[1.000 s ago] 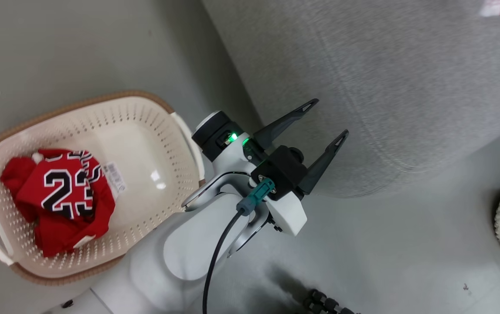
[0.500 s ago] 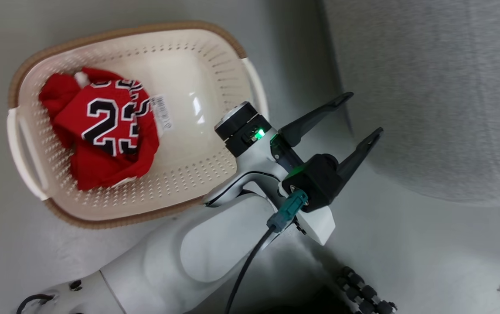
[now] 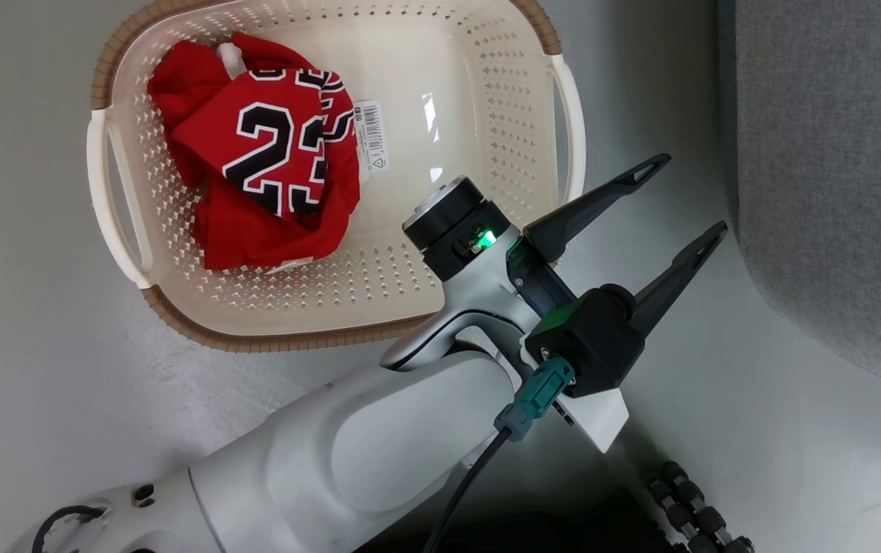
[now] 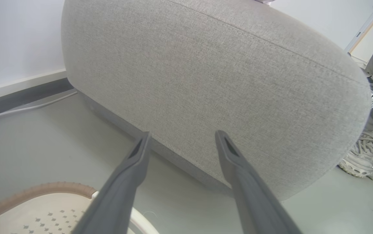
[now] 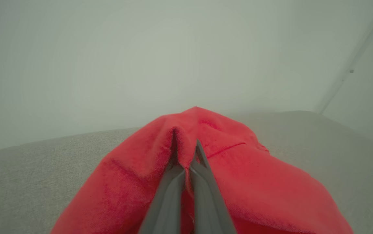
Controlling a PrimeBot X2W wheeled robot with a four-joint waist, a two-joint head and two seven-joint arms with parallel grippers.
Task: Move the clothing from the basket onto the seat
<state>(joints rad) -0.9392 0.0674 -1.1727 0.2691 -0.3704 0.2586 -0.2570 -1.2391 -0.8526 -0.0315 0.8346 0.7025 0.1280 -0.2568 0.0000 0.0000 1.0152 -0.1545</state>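
Note:
A red garment of the clothing (image 3: pixel 271 161), with a black "23", lies crumpled in the left half of the cream basket (image 3: pixel 486 92). My left gripper (image 3: pixel 692 194) is open and holds nothing. It hangs over the floor between the basket's right handle and the grey seat (image 3: pixel 832 169). In the left wrist view its fingers (image 4: pixel 131 169) point at the seat's rounded side (image 4: pixel 222 81), with the basket's rim (image 4: pixel 43 188) at lower left. My right gripper (image 5: pixel 186 138) is shut on a fold of another red garment (image 5: pixel 238 182), which rests on the seat's top (image 5: pixel 27 169).
A person's pale shoe (image 4: pixel 365 159) and trouser leg stand on the floor beside the seat's far end. A cable (image 4: pixel 27 109) runs along the wall's base. A black roller wheel of my base shows. A paper label (image 3: pixel 371 137) sticks to the basket's bottom.
The head camera has swung, so the basket now sits higher and further right in the picture. My left gripper, still open, has sunk a little above the floor beside the basket.

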